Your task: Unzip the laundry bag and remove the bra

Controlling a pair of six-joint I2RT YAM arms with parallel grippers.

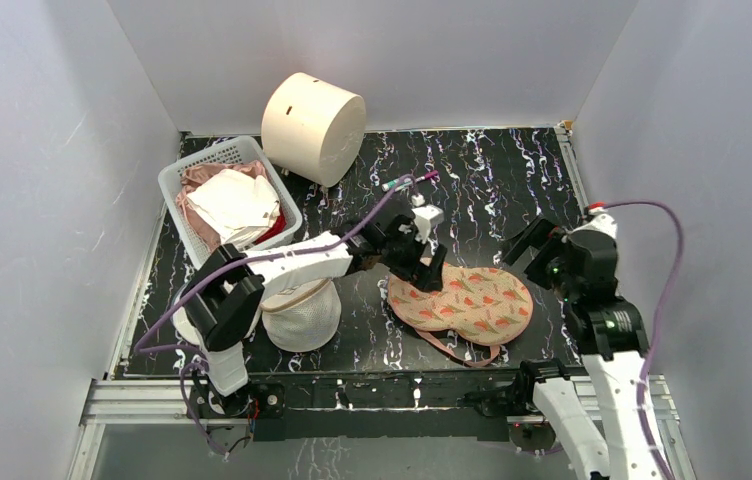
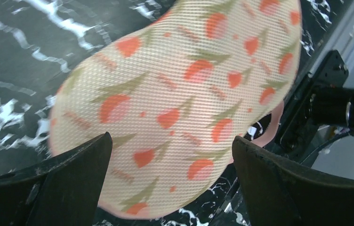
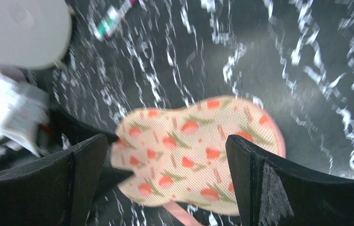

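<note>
While the laundry bag (image 1: pixel 462 302) lies closed, the left gripper (image 1: pixel 428 270) and right gripper (image 1: pixel 524 246) hover, jaws spread (nothing held); next, probably, locating the zipper pull.

Cream drum (image 1: pixel 312 125) beside a clothes-filled basket (image 1: pixel 204 156); white mesh bag (image 1: pixel 302 316) nearer.

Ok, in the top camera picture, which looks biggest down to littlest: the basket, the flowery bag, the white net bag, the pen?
1. The basket and flowery laundry bag: too alike to rank, both largest.
2. Then the white mesh bag, partly hidden.
3. Smallest, the pen.
</note>
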